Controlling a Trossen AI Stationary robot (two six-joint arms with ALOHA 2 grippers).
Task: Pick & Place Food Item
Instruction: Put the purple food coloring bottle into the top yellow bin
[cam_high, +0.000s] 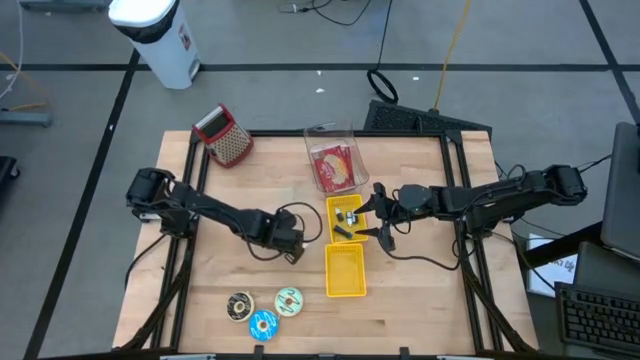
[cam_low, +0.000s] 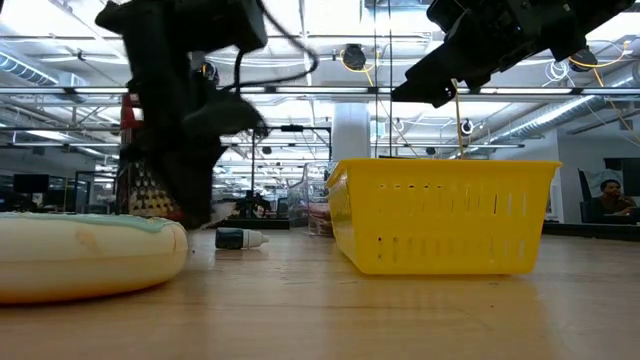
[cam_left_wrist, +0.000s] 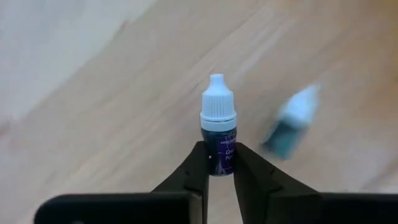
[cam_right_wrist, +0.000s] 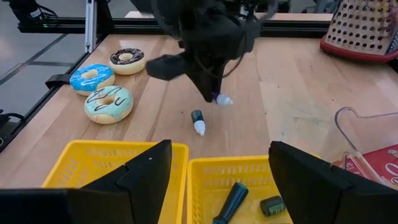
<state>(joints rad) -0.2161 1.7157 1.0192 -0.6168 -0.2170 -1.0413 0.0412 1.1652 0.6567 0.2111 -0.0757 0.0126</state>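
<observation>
A small dropper bottle (cam_left_wrist: 219, 124) with a white cap and a dark blue body sits between the fingers of my left gripper (cam_left_wrist: 221, 155), which is shut on it left of the yellow baskets (cam_high: 345, 270). The right wrist view shows this gripper (cam_right_wrist: 214, 94) pointing steeply down at the table. A second small bottle (cam_right_wrist: 198, 121) lies on its side on the wood just beside it. My right gripper (cam_high: 385, 215) hangs open above the right rim of the far basket (cam_high: 345, 218), with nothing between its fingers. My left gripper pinches the bottle's dark body (cam_left_wrist: 221, 163) between its two fingers, below the white cap. The fingers come from above, slanting steeply down, and cross the bottle. The capped end (cam_left_wrist: 217, 102) sticks out to the side of the fingertips. Whether the cap touches the table, I cannot tell.
Three iced donuts (cam_high: 263, 312) lie near the table's front edge. The far basket holds dark bottles (cam_right_wrist: 233, 200). A clear tub with a red packet (cam_high: 333, 160) and a red-topped grater (cam_high: 225, 135) stand at the back. Bare wood lies left of the baskets.
</observation>
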